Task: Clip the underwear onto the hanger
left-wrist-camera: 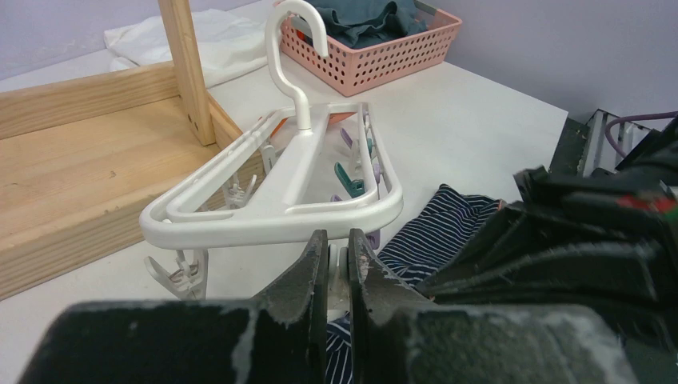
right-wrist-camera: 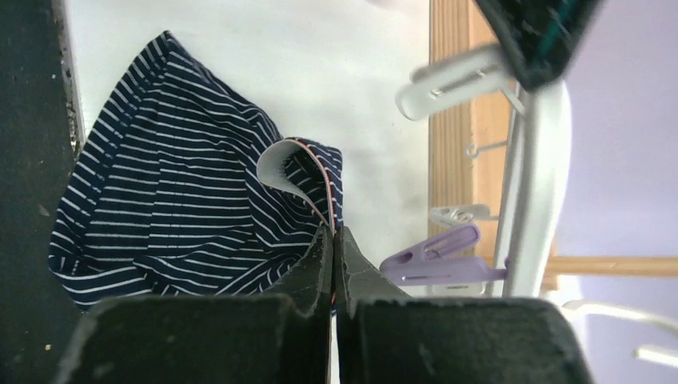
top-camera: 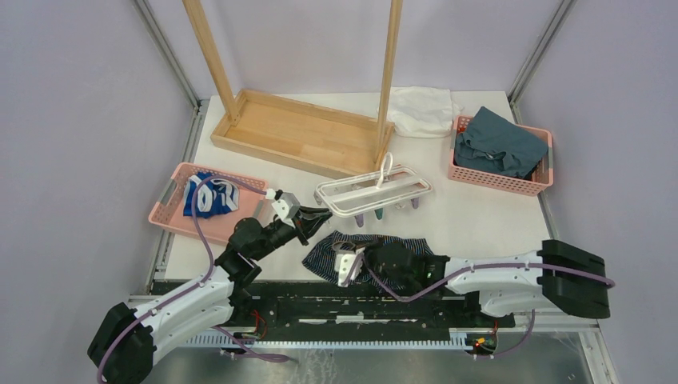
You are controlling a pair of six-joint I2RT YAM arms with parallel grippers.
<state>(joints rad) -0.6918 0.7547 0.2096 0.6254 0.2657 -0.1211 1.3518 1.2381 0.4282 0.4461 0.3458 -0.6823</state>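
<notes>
The hanger (top-camera: 373, 190), a white frame with a hook, is held up above mid-table with clips dangling from it. Its near bar runs across the middle of the left wrist view (left-wrist-camera: 272, 216). My left gripper (top-camera: 316, 218) (left-wrist-camera: 338, 240) is at the hanger's near-left edge, shut on a white clip pressed between its fingers. The underwear (top-camera: 356, 246) (right-wrist-camera: 176, 200), navy with pinstripes, lies crumpled just in front of the hanger. My right gripper (top-camera: 342, 262) (right-wrist-camera: 333, 232) is shut on its orange-trimmed waistband edge, which folds up above the fingertips. A purple clip (right-wrist-camera: 440, 260) hangs just to the right of them.
A tall wooden rack with a tray base (top-camera: 296, 132) stands behind the hanger. A pink basket (top-camera: 168, 204) at left holds a blue-and-white garment. Another pink basket (top-camera: 496, 180) at right holds a teal cloth. A white cloth (top-camera: 420, 108) lies at the back.
</notes>
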